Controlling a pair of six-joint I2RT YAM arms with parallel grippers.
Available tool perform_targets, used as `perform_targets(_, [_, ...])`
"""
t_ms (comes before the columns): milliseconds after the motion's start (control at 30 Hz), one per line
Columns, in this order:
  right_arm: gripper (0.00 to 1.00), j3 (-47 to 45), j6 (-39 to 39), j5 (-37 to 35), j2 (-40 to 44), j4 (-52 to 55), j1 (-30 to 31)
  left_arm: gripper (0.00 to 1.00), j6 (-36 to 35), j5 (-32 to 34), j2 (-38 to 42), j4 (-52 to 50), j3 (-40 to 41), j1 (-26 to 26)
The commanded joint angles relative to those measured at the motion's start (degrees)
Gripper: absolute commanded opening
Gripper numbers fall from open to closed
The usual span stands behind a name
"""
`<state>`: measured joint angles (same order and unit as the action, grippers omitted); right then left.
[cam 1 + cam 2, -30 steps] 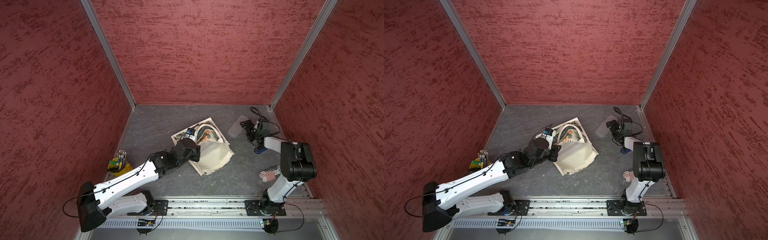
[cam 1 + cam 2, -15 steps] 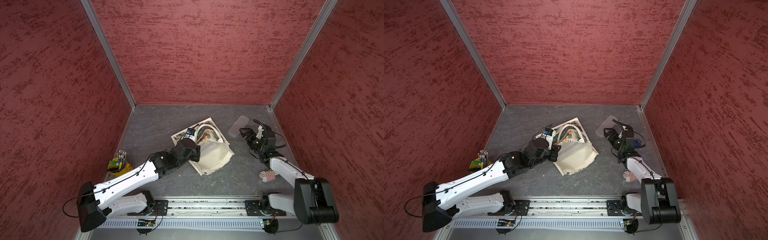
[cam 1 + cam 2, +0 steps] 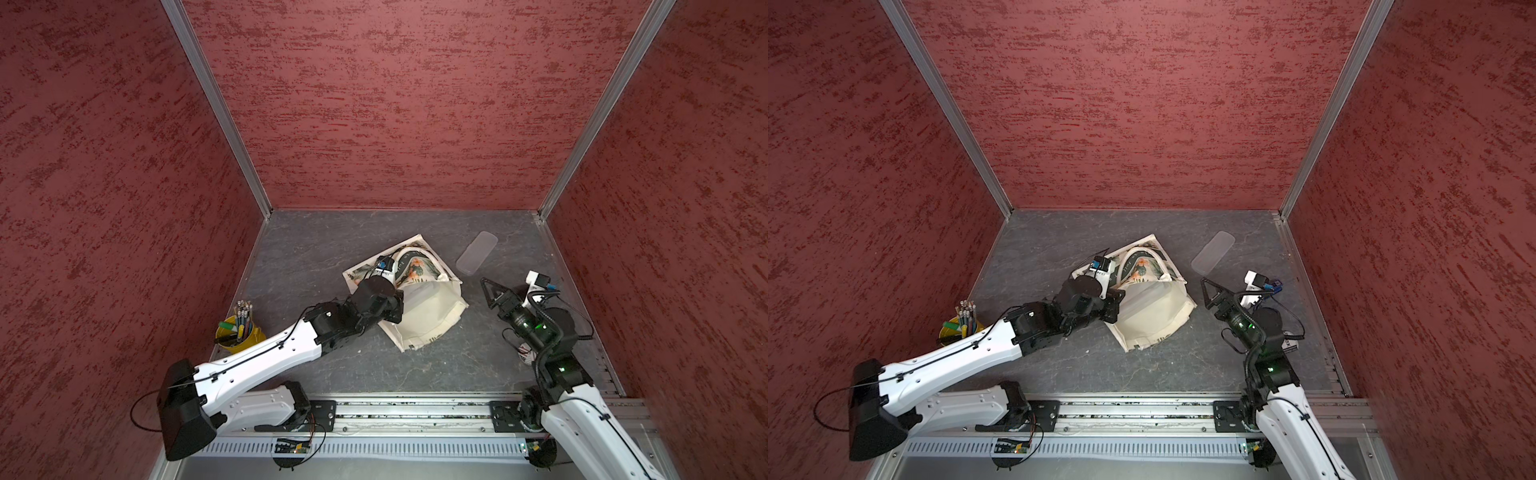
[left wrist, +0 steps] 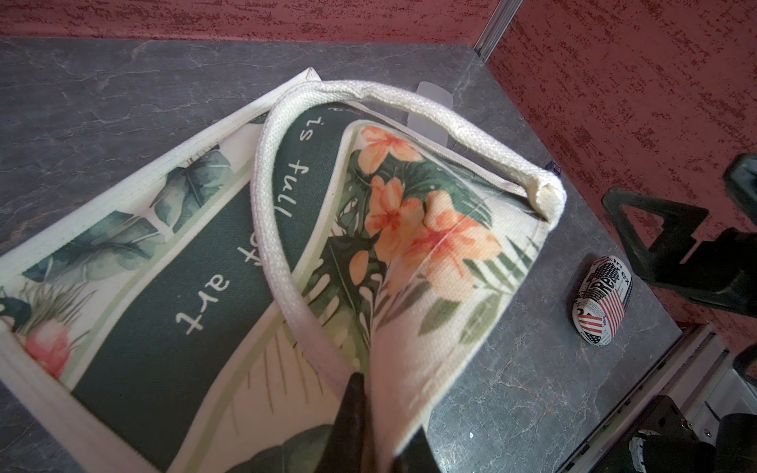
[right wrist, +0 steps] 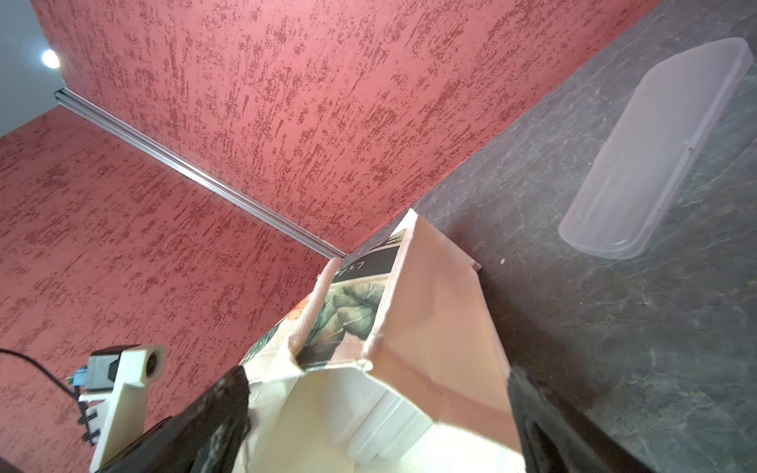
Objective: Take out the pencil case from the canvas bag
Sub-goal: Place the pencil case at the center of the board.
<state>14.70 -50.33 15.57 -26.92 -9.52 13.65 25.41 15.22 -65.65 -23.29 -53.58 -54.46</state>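
Note:
The canvas bag (image 3: 428,316) (image 3: 1154,320) lies on its side mid-table, its leaf-and-flower print (image 4: 164,254) facing up and its mouth turned to the right. My left gripper (image 4: 381,430) is shut on the bag's upper rim beside a rope handle (image 4: 278,245), holding the mouth open. A whitish pencil case (image 5: 385,426) shows inside the bag (image 5: 434,311). My right gripper (image 3: 488,286) (image 5: 377,430) is open wide, a short way right of the mouth and facing it. It holds nothing.
A frosted clear case (image 3: 477,252) (image 5: 655,155) lies on the table behind the right gripper. A flag-print pouch (image 4: 602,303) sits by the right arm. A yellow cup of pencils (image 3: 239,332) stands at the left wall. Red walls enclose three sides.
The right gripper has drawn back from the frosted case toward the front and now faces the bag's mouth, its elbow swung down to the front. The left arm and the bag have not moved.

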Motion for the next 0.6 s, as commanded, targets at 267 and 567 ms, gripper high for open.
perform_targets(267, [0.99,-2.68,1.24,1.52,11.34,9.31,2.64,0.00,-0.37,0.76,-2.68,1.77,-2.58,-0.01])
perform_targets(567, [0.99,-0.42,3.48,2.24,12.73,12.78,3.88,0.00,0.52,1.30,-3.26,1.36,-3.19,-0.21])
